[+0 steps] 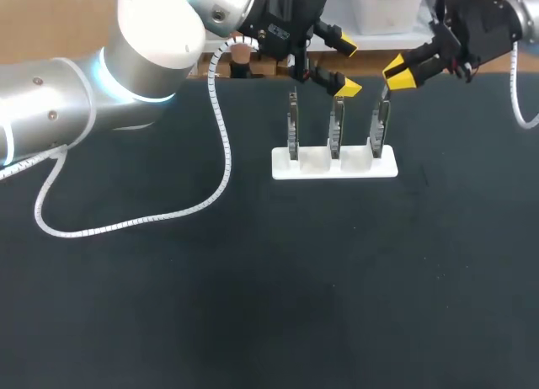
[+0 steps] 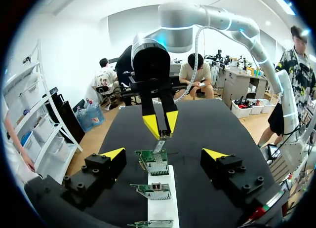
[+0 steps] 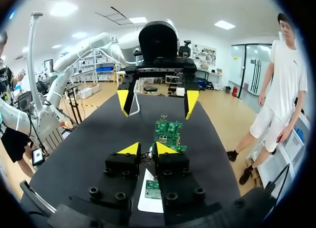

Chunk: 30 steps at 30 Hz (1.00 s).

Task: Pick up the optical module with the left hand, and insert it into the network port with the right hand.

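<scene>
The right end effector [image 1: 399, 74] has its fingertips pressed close on a small part, apparently the optical module [image 2: 159, 146], which sits at the top edge of the end circuit board [image 1: 381, 126]. Three such boards stand upright in a white rack [image 1: 313, 167] on the table [image 1: 253, 279]. The left end effector [image 1: 347, 66] is spread wide near the middle board's top and grips nothing.

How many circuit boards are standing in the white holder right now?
3, in a row: left board, middle board, and right board below the right claw. None looks hidden.
</scene>
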Available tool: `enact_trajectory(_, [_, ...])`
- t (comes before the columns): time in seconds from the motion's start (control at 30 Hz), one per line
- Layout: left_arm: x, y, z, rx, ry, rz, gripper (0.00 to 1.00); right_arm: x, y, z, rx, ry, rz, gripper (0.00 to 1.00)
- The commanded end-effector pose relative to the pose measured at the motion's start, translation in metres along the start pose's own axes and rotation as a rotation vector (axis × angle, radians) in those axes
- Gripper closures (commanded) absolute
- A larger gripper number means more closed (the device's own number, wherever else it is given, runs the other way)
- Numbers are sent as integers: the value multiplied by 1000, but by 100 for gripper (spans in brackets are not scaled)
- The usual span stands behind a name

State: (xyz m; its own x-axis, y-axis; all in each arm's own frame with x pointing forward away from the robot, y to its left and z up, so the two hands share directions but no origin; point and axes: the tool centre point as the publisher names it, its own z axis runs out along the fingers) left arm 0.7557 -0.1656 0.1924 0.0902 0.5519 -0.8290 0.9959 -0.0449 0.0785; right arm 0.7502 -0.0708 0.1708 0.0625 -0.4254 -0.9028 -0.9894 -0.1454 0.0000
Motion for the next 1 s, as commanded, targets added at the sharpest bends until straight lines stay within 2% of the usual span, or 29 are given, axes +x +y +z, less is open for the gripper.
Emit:
enact_trajectory(0.03, [-1, 3, 1, 5, 7, -2, 0, 9, -2, 4, -5, -2, 4, 100])
enact_trajectory(0.5, [-1, 3, 1, 5, 7, -2, 0, 9, 1, 1, 14, -11, 9, 100])
enact_trajectory(1.0, [-1, 3, 1, 5, 7, -2, 0, 16, 1, -1, 39, -67, 16, 100])
